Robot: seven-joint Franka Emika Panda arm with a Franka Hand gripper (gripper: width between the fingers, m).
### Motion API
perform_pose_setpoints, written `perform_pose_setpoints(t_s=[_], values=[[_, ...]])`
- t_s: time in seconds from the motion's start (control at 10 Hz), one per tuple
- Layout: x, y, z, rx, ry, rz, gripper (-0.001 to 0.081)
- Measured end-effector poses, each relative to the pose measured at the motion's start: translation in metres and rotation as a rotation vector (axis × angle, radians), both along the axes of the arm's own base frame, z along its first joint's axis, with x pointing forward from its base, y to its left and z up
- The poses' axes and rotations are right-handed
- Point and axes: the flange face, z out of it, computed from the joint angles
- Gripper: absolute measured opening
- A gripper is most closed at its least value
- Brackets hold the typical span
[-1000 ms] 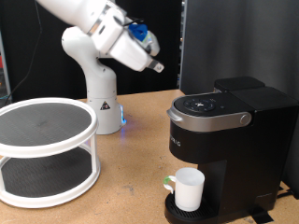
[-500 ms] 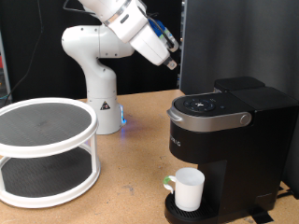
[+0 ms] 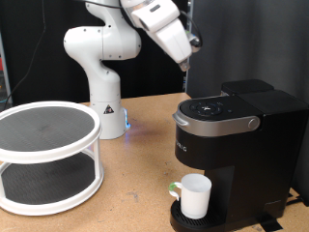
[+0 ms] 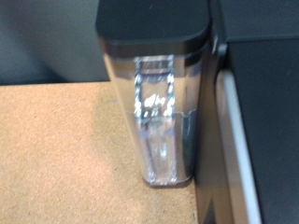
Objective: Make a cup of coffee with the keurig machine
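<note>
Keurig machine stands at the table's right edge in the exterior view, lid down, with the cup on its drip base near the front edge. Above it hangs the gripper, touching nothing; whether its fingers are apart I cannot tell. A white two-tier round rack fills the left side, and the wrist view shows a clear water tank beside the machine.

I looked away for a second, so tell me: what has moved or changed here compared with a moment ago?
Only the arm moved. The gripper swung up and towards the exterior view's right, and now hangs in the air above the keurig machine. It took hold of nothing and let nothing go. The cup stayed on the machine's drip base, and the round white rack and the table are as they were.
</note>
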Motion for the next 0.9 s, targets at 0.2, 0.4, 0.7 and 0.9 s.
perform_pose_setpoints(t_s=[0.2, 0.4, 0.7, 0.9], values=[[0.008, 0.011, 0.015, -0.001, -0.017, -0.055, 0.0803], [0.018, 0.018, 0.026, -0.004, -0.038, -0.094, 0.0803], [0.038, 0.023, 0.032, -0.008, -0.053, -0.137, 0.0803], [0.054, 0.025, 0.033, -0.005, -0.042, -0.156, 0.0803]])
